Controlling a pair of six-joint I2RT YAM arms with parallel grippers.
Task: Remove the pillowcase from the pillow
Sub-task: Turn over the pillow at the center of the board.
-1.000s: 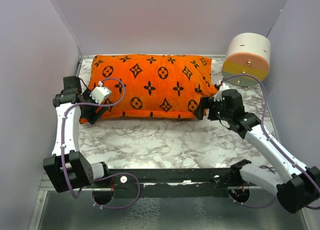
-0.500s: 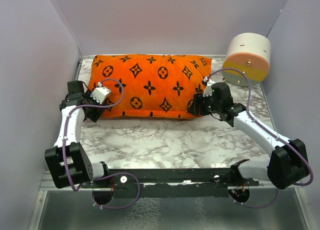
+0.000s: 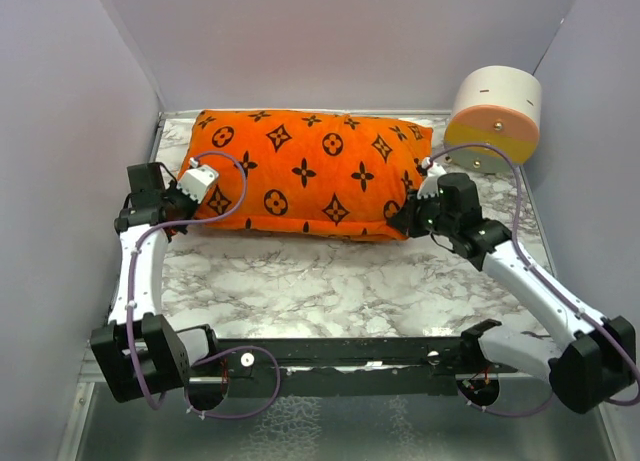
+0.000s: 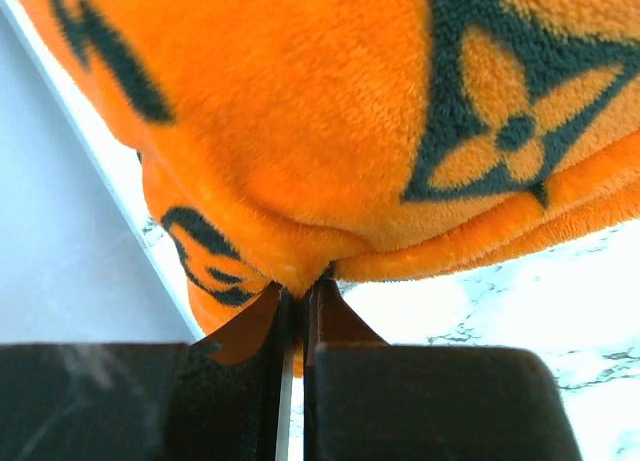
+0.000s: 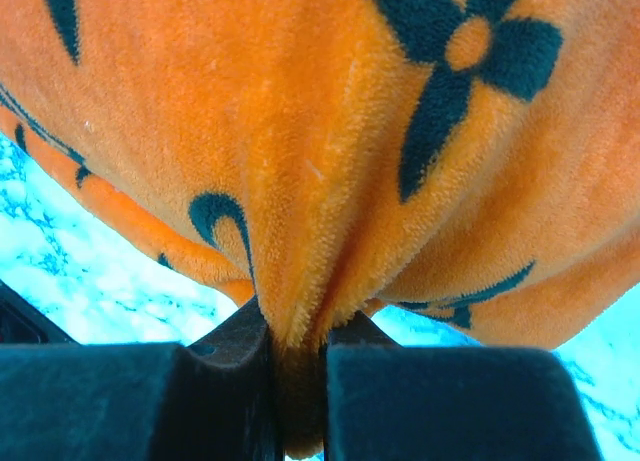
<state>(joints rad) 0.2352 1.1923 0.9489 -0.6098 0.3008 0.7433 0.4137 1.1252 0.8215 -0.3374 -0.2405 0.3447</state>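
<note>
An orange plush pillowcase (image 3: 310, 176) with black flower and diamond marks lies stuffed full across the back of the marble table (image 3: 330, 281). The pillow inside it is hidden. My left gripper (image 3: 188, 213) is shut on the pillowcase's near left corner; in the left wrist view the orange corner (image 4: 290, 266) is pinched between the black fingers of the left gripper (image 4: 298, 296). My right gripper (image 3: 408, 216) is shut on a fold at the right end, and in the right wrist view the bunched fabric (image 5: 300, 281) runs down into the right gripper (image 5: 298, 331).
A round white, orange and yellow cylinder (image 3: 493, 116) stands at the back right, close behind the right arm. Lavender walls close in the left, back and right sides. A black rail (image 3: 340, 356) runs along the near edge.
Both grippers have closed on the pillowcase, one at each end. The pillowcase has shifted slightly right and turned a little, its near edge raised.
</note>
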